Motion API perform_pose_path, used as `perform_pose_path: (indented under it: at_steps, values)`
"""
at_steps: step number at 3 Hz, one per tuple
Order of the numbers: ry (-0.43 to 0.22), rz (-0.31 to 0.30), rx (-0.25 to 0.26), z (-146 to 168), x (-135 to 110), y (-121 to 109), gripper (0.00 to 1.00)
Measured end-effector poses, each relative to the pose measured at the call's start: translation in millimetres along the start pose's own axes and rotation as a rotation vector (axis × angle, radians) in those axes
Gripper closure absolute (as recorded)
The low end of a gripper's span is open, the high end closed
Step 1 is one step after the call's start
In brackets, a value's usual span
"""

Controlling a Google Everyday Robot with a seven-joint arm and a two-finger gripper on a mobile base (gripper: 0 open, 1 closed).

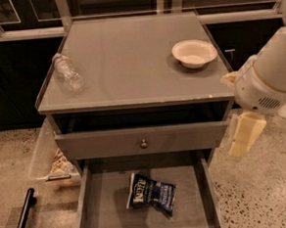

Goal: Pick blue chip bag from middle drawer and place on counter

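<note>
The blue chip bag [151, 194] lies crumpled on the floor of the open middle drawer [108, 214], near its centre. The counter [129, 63] is the grey cabinet top above it. My gripper [245, 134] hangs pointing down at the right of the cabinet, off its front right corner, level with the upper drawer front. It sits well above and to the right of the bag and holds nothing that I can see. The white arm [270, 77] rises behind it.
A white bowl [193, 52] stands at the counter's back right and a clear plastic bottle [67, 73] lies at its left. The upper drawer front with a round knob [144, 143] sticks out above the open drawer. A clear bin with a yellowish snack packet [60, 163] sits left of the cabinet.
</note>
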State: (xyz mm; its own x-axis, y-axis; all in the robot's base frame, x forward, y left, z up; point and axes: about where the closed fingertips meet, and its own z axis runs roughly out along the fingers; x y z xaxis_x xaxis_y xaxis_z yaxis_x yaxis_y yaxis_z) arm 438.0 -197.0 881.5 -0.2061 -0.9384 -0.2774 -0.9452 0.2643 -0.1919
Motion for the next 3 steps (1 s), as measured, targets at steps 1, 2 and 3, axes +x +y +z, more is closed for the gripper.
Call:
perform_pose_path:
  at_steps: [1, 2, 3]
  values:
    - [-0.029, -0.029, -0.003, 42.1, -2.4, 15.4, 0.00]
    - [-0.032, -0.018, -0.024, 79.9, 2.4, 30.3, 0.00]
    - [-0.032, -0.018, -0.024, 79.9, 2.4, 30.3, 0.00]
